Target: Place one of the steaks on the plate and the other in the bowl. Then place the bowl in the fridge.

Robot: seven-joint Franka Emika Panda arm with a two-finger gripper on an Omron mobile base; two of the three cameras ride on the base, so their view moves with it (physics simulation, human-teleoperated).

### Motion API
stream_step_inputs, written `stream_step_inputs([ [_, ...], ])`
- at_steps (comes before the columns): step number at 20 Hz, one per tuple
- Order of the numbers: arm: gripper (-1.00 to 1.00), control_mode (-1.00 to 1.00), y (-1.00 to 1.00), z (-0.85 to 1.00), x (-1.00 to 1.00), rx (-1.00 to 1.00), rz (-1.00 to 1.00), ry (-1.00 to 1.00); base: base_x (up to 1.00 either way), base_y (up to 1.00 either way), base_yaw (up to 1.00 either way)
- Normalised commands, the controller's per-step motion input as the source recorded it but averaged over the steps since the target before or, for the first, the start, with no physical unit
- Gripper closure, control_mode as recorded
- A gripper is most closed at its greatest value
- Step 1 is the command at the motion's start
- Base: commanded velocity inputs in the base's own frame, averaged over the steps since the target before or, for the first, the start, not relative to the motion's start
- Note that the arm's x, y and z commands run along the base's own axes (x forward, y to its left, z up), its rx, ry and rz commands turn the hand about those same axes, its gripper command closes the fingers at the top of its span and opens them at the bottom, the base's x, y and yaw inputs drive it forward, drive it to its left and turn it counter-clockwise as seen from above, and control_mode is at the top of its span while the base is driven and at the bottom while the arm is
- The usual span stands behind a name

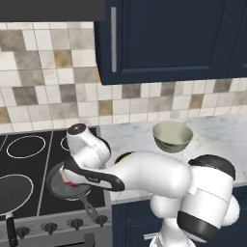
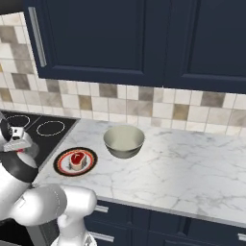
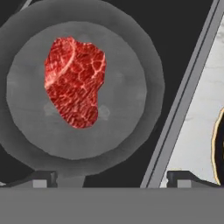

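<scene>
Red steak (image 3: 75,82) lies in the grey pan (image 3: 144,65); your pincer (image 3: 111,178) hangs released above, off-centre. Descend uncorrected and you risk clipping the pan rim. Bowl (image 2: 124,141) waits on the worktop (image 2: 192,163).

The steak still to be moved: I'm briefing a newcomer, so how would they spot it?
Find the black stovetop left of the marble counter. At its front right sits a grey frying pan; the steak lies inside, unlike the other steak, on the plate.
</scene>
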Motion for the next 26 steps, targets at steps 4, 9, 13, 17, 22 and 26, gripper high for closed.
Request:
stream_step_inputs([
  [4,-1.00,-1.00,0.61,-0.38,0.16,0.00,0.12,0.01,0.00,0.00,0.00],
  [9,-1.00,-1.00,0.05,-0.34,0.01,0.00,0.00,0.00,0.00,0.00,0.00],
  [13,-1.00,-1.00,0.00,-0.38,0.31,0.00,0.00,0.00,0.00,0.00,0.00],
  [17,-1.00,-1.00,0.07,-0.19,0.30,0.00,0.00,0.00,0.00,0.00,0.00],
  [22,-1.00,-1.00,0.08,-0.04,0.00,0.00,0.00,0.01,0.00,0.00,0.00],
  [26,-1.00,-1.00,0.00,-0.21,0.00,0.00,0.00,0.00,0.00,0.00,0.00],
])
